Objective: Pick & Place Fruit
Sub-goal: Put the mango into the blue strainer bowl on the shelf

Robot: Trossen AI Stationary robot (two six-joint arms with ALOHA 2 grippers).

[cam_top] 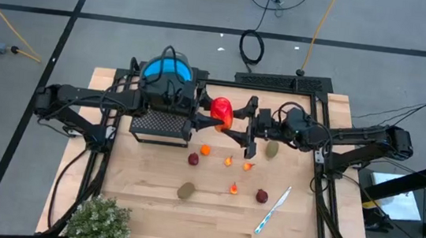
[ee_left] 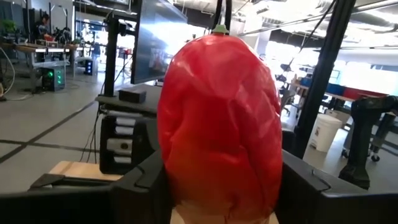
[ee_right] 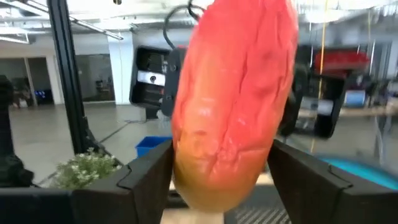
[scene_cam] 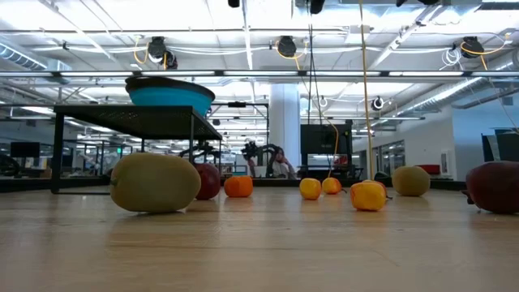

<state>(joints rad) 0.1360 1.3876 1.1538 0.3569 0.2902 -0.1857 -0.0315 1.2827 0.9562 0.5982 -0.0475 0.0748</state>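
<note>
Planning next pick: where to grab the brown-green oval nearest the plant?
Grip the brown-green oval across its narrow middle, coming straight down: it lies flat, with nothing touching it. Left gripper and right gripper are both at the red-orange fruit, held aloft.

High view looks straight down on the desk [cam_top: 148,207]; low view skims level across it; both wrist views closely face the red fruit [ee_left: 217,124].
</note>
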